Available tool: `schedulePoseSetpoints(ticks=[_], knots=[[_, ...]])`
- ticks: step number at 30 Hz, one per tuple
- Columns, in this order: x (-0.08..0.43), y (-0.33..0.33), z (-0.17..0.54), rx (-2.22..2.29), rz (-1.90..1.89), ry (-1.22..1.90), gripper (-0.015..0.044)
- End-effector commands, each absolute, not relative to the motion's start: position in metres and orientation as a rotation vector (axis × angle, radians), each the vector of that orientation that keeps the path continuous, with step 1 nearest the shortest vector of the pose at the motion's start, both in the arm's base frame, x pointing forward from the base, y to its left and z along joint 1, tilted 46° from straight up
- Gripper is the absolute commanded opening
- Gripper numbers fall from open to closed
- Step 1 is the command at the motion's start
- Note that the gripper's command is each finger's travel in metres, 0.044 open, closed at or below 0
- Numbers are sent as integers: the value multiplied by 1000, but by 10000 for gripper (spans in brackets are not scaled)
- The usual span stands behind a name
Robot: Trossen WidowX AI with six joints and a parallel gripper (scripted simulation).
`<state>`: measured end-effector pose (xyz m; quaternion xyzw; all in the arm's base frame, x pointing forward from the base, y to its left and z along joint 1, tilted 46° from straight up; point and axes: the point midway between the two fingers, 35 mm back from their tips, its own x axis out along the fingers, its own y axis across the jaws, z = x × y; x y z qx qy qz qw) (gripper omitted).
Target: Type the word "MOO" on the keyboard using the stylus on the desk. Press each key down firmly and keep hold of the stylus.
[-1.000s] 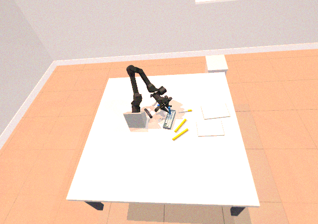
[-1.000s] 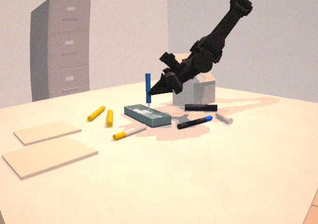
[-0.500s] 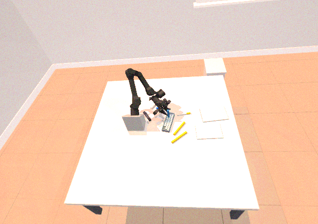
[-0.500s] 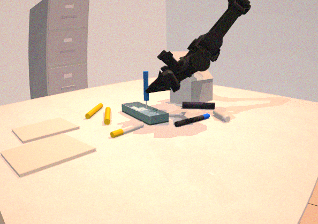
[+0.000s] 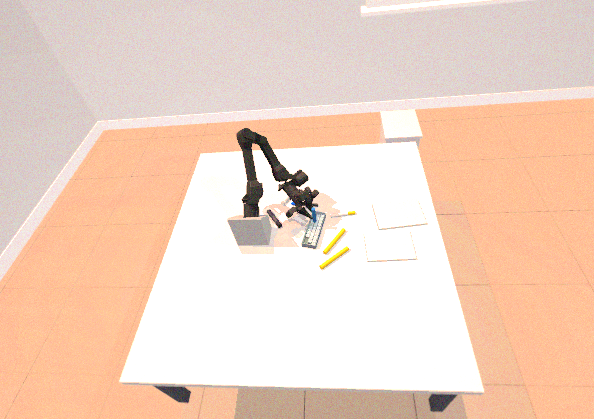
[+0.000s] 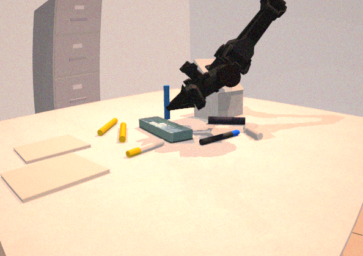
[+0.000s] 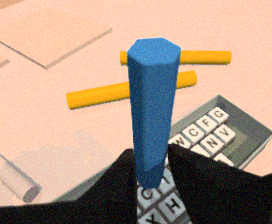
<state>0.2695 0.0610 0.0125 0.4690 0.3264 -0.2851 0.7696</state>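
The stylus [image 5: 314,214] [image 6: 166,96] [image 7: 154,100] has a blue six-sided handle and a thin grey tip. My gripper [image 6: 168,108] [image 7: 150,153] is shut on the handle and holds it upright above the keyboard [image 5: 314,232] [image 6: 180,137] [image 7: 247,118], a grey-green tray with white lettered keys. In the exterior view the tip reaches down to the key area; whether it presses a key cannot be told. In the wrist view the handle hides the tip; a partly covered round letter and the I and H keys show just below and beside the handle.
Two yellow sticks [image 6: 107,126] [image 6: 123,132] lie beyond the keyboard. A yellow-ended clear pen [image 6: 133,152] lies beside it. A black pen with a blue end [image 6: 217,137], a black marker [image 6: 227,120] and a pale cylinder [image 6: 253,132] lie near the arm's grey base block [image 6: 205,104]. Two flat boards [image 6: 55,177] [image 6: 52,147] lie farther off.
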Motion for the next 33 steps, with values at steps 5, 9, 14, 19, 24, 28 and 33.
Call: schedulePoseSetpoints(ticks=[5,9,14,19,24,28,33], knots=[[271,63,11,1021,-621,700,81],[271,64,9,1021,-621,700,81],[271,65,9,1021,-621,700,81],[271,65,9,1021,-621,700,81],[271,59,15,1021,-621,700,81],[270,50,23,1021,-621,700,81],[268,39,34,1020,-621,698,81]])
